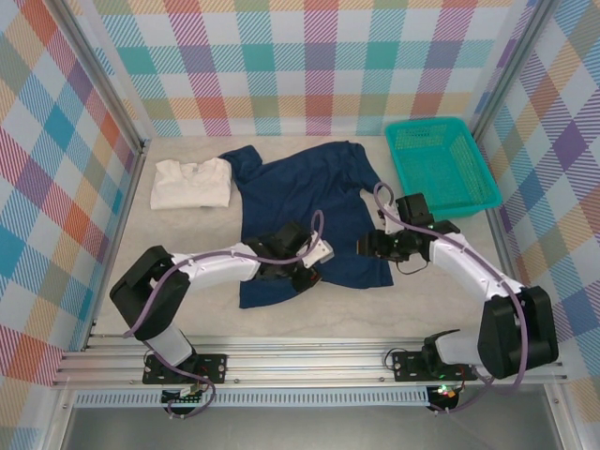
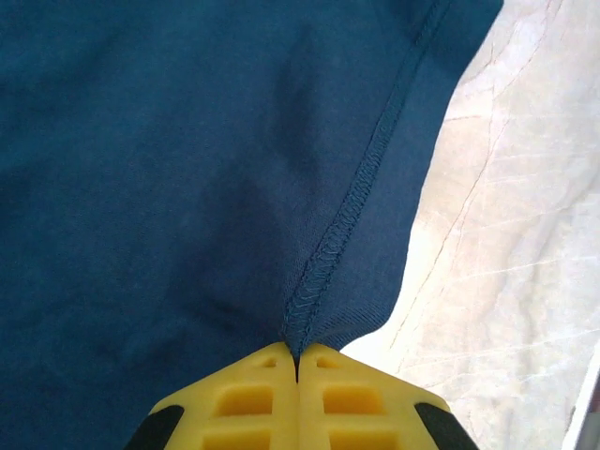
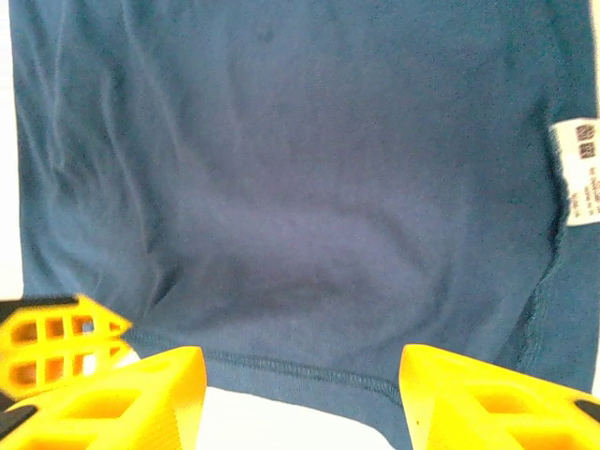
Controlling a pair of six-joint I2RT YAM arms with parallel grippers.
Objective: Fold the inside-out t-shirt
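The inside-out t-shirt point(image 1: 309, 202), dark navy, lies spread on the table with its hem toward the arms. My left gripper point(image 1: 304, 276) sits over the shirt's lower part. In the left wrist view the left gripper point(image 2: 298, 364) is shut on a stitched seam of the t-shirt point(image 2: 187, 169) near its edge. My right gripper point(image 1: 367, 246) is at the shirt's right edge. Its yellow fingers point(image 3: 141, 398) stand open, and the right gripper point(image 3: 302, 370) straddles the stitched hem without pinching the t-shirt point(image 3: 300, 187). A white label point(image 3: 581, 169) shows at the right.
A folded white shirt point(image 1: 190, 183) lies at the back left, touching the navy sleeve. A teal basket point(image 1: 441, 164) stands at the back right. Checked walls close in the table point(image 1: 187, 309) on three sides. The left gripper's yellow fingers point(image 3: 56, 342) show at the right wrist view's left edge.
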